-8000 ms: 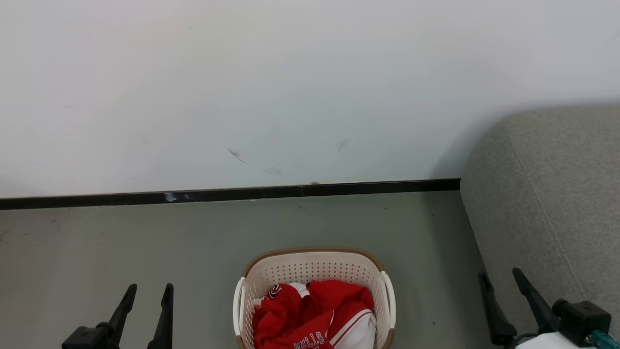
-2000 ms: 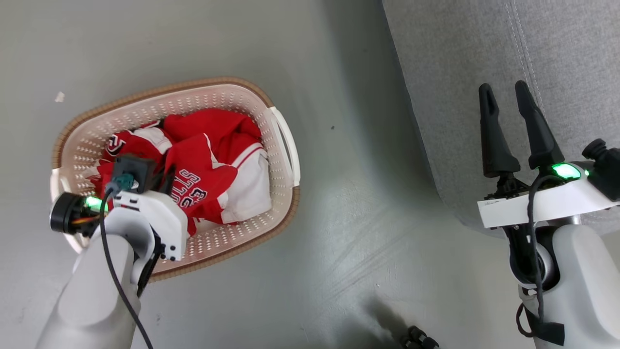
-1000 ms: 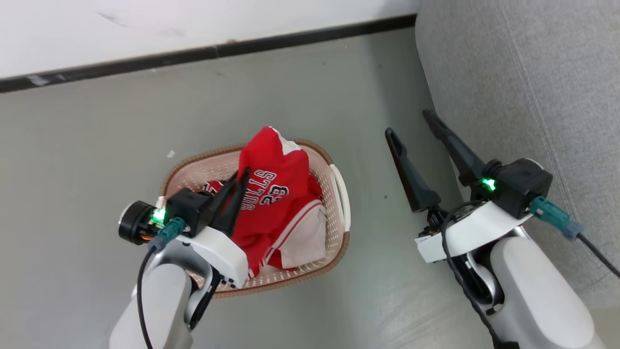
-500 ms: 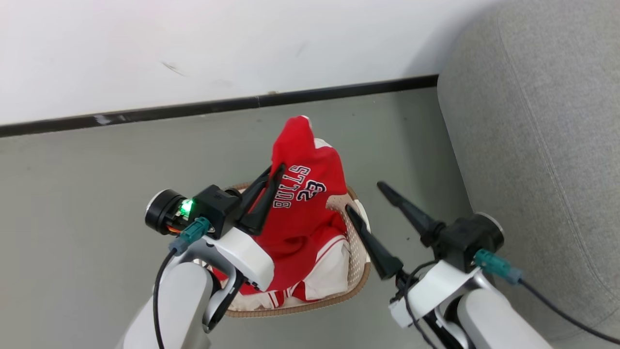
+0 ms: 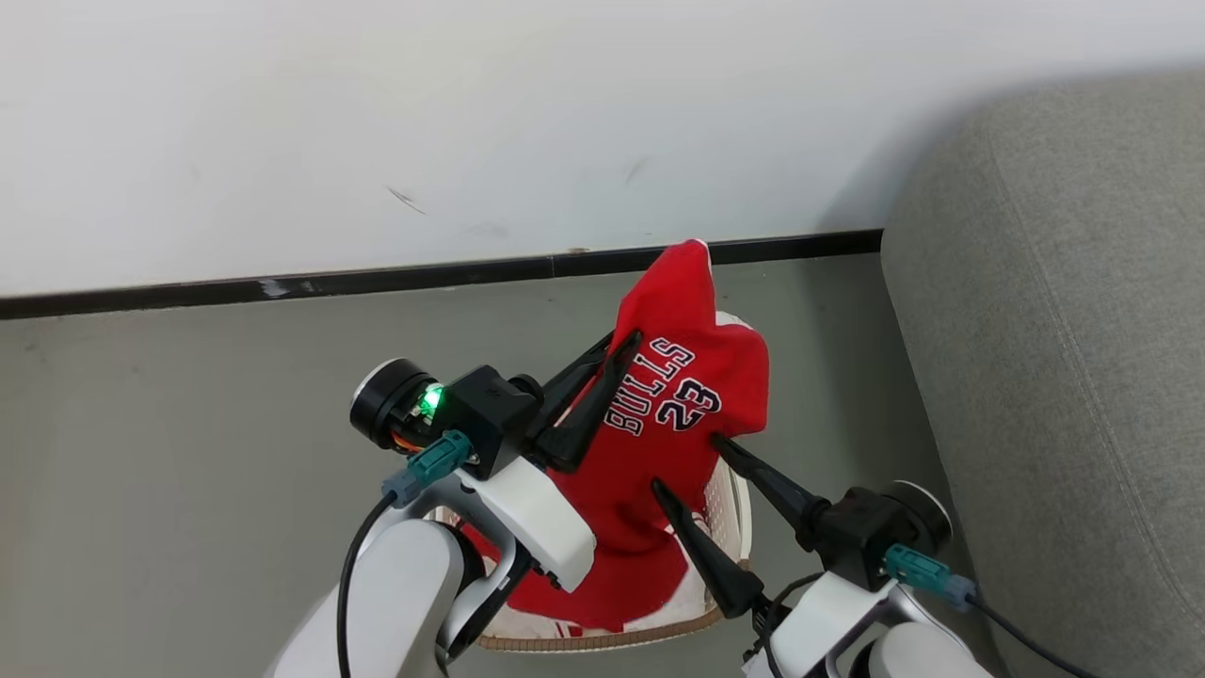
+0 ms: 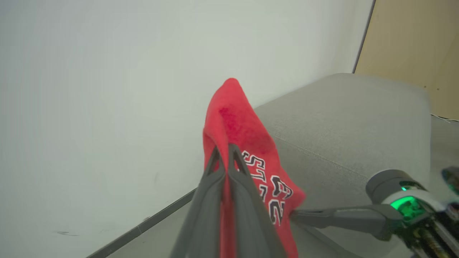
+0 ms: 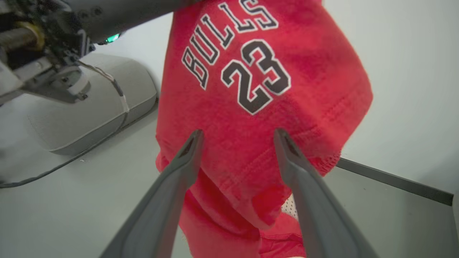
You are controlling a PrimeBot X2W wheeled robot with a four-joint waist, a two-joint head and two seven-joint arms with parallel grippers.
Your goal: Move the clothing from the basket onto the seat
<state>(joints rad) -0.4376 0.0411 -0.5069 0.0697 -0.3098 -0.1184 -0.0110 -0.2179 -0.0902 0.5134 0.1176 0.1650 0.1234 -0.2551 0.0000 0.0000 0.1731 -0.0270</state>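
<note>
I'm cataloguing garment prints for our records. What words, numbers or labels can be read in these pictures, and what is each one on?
"BULLS": dark letters outlined in white, arched across the red jersey.
"23": in the same dark, white-outlined style, just below "BULLS" on that jersey.
No other readable text, label or sign.
</note>
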